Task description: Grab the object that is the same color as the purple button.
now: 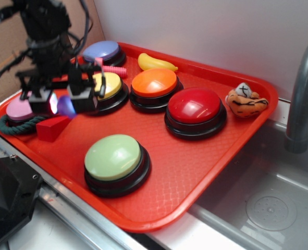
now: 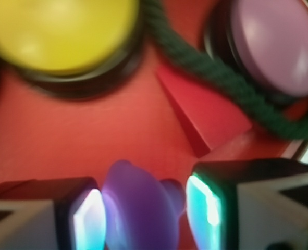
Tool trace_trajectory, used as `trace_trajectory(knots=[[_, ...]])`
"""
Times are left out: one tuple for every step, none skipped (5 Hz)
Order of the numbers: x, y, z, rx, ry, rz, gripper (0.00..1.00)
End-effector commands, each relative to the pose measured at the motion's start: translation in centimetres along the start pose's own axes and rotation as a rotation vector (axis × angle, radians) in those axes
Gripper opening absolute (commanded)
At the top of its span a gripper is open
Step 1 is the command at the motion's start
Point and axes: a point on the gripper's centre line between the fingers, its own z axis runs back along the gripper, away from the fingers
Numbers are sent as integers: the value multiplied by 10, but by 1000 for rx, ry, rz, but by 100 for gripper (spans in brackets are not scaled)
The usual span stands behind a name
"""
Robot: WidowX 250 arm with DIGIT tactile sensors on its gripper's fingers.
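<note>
The object is a small glossy purple toy [image 1: 66, 106] [image 2: 138, 208], and it sits between my gripper's [image 1: 63, 103] [image 2: 146, 214] two lit pads. The jaws stand closed in on both of its sides, with the left pad [image 2: 88, 219] pressed against it. The gripper hangs over the left part of the red tray [image 1: 195, 156], just above the red wedge block [image 1: 52, 128] [image 2: 206, 112]. The purple button [image 1: 101, 50], with its lavender dome, stands at the tray's back left, behind the arm.
Close around the gripper are a yellow button [image 1: 109, 84] [image 2: 60, 31], a pink button [image 1: 18, 109] [image 2: 273, 47] and a dark green rope [image 1: 15, 126] [image 2: 221, 78]. Orange [image 1: 155, 82], red [image 1: 194, 105] and green [image 1: 113, 157] buttons, a banana [image 1: 155, 62], a pink bolt [image 1: 114, 69] and a plush toy [image 1: 246, 100] share the tray. A sink [image 1: 268, 203] lies right.
</note>
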Motion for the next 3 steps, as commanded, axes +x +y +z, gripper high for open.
trace_trajectory(knots=[[2, -10, 61, -3, -62, -329, 0], [-6, -19, 80, -44, -111, -471, 0], [-3, -19, 80, -21, -90, -478, 0]])
